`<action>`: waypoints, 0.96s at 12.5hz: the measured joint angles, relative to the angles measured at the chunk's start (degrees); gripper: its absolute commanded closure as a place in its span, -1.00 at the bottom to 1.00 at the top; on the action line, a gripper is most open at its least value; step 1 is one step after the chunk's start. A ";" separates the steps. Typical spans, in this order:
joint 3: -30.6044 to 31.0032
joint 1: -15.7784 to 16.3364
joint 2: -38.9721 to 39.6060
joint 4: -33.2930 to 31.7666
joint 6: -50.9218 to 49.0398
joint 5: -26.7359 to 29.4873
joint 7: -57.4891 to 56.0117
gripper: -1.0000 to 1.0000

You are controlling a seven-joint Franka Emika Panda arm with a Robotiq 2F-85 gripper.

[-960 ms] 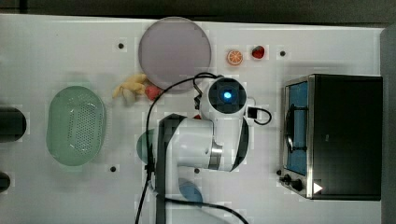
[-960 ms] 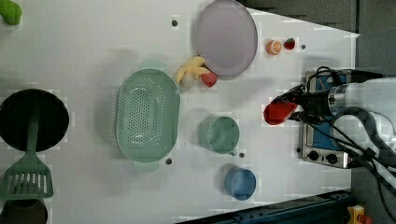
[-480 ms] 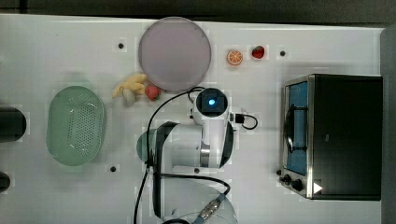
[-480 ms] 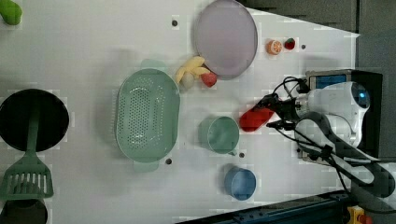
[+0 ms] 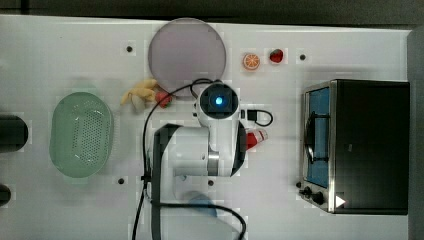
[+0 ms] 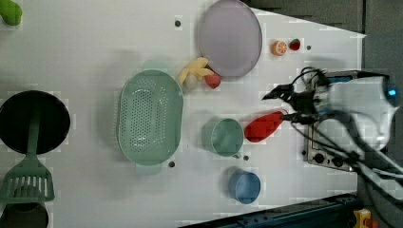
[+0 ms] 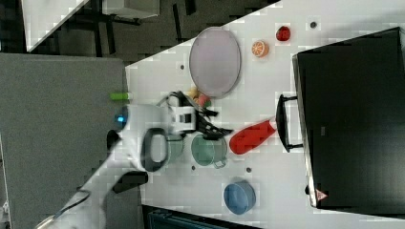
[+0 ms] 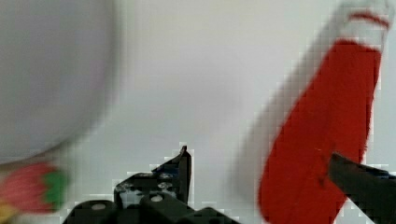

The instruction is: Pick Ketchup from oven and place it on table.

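Note:
The ketchup is a red bottle with a white cap, lying on its side on the white table between the teal cup and the oven. The top view has it half hidden under my arm; the right view has it just off the oven's handle. My gripper hangs over the bottle's cap end, open, with its jaws wide apart. In the wrist view the gripper has one finger across the ketchup and the other well clear of it.
A teal cup stands right beside the bottle, with a blue bowl nearer the table's edge. A purple plate, a banana, a green colander, an orange slice and a strawberry lie around.
My gripper carried the ketchup away from the oven toward the teal cup, then opened wide. The bottle now lies on the table, out of the jaws.

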 measured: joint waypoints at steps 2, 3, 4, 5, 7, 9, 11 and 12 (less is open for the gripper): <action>0.10 -0.34 -5.28 4.92 -7.05 0.21 0.01 -1.00; 0.27 -0.83 -7.91 7.95 -10.30 0.22 0.01 -1.00; 0.18 -1.05 -10.04 11.86 -14.72 0.76 0.06 -1.00; -0.08 -1.01 -12.11 15.95 -18.18 2.04 0.11 -1.00; -0.44 -1.39 -15.67 23.95 -24.63 0.86 0.11 -1.00; -1.69 -1.73 -18.07 29.88 -30.84 0.26 0.11 -1.00; -2.43 -2.34 -18.36 34.80 -38.05 0.75 0.13 -1.00; -2.57 -2.36 -18.27 35.42 -39.01 0.29 0.21 -1.00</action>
